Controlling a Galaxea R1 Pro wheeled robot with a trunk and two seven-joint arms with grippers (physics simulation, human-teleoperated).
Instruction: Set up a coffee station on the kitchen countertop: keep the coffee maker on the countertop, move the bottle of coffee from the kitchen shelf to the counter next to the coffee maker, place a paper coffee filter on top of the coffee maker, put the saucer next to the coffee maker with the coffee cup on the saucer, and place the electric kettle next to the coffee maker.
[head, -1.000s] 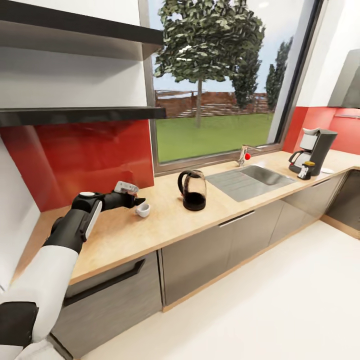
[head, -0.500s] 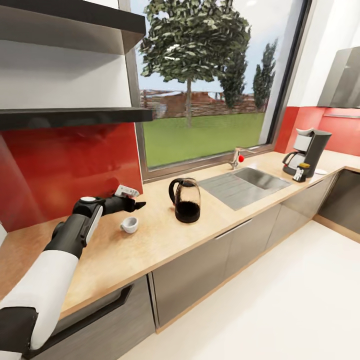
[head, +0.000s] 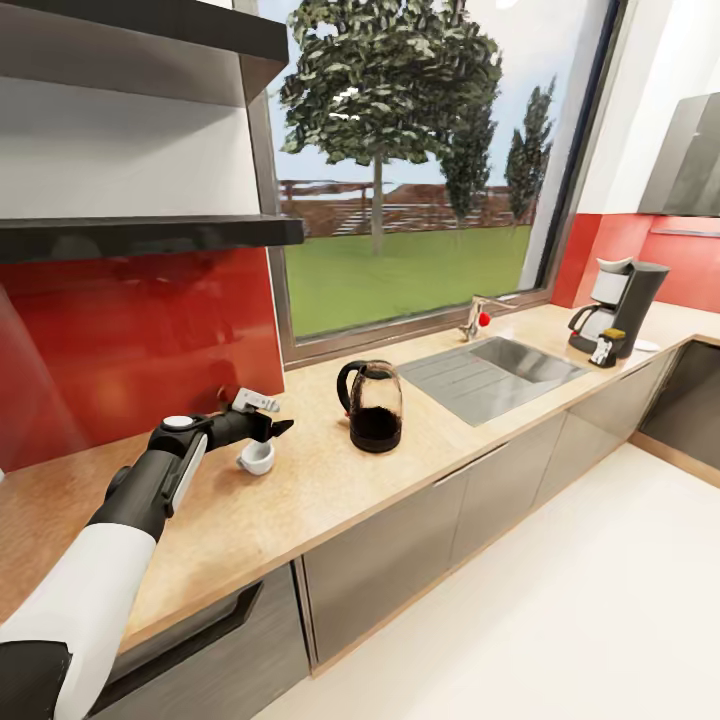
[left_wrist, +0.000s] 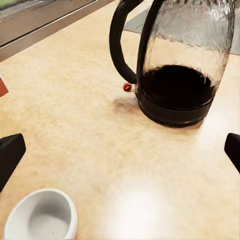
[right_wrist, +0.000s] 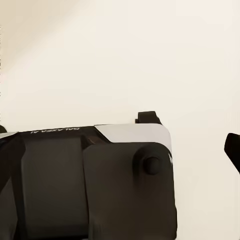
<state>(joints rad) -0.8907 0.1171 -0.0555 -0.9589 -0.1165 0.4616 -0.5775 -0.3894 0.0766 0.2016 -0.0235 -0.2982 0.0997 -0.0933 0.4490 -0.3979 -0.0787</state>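
Note:
My left gripper (head: 274, 428) hangs open just above the wooden countertop (head: 300, 500). Its black fingertips (left_wrist: 10, 156) stand wide apart. A small white coffee cup (head: 256, 457) stands upright on the counter just below and beside it, not between the fingers; it is the white cup (left_wrist: 42, 218) in the left wrist view. The glass electric kettle (head: 375, 405) stands a little further along the counter and is seen close up as the kettle (left_wrist: 177, 65). Far right stands the coffee maker (head: 622, 305), with the bottle of coffee (head: 603, 350) and a white saucer (head: 646, 345) by it. One right fingertip (right_wrist: 233, 149) shows far out to the side.
A steel sink (head: 500, 362) with a faucet (head: 477, 318) lies between the kettle and the coffee maker. Dark shelves (head: 150, 235) hang over the red backsplash (head: 130, 340) behind my left arm. A black and white part of the robot (right_wrist: 90, 180) blocks the right wrist view.
The whole head view has shifted, so the camera moved. Against the counter, my left gripper has sunk a little closer to the cup. Kettle and cup stay put.

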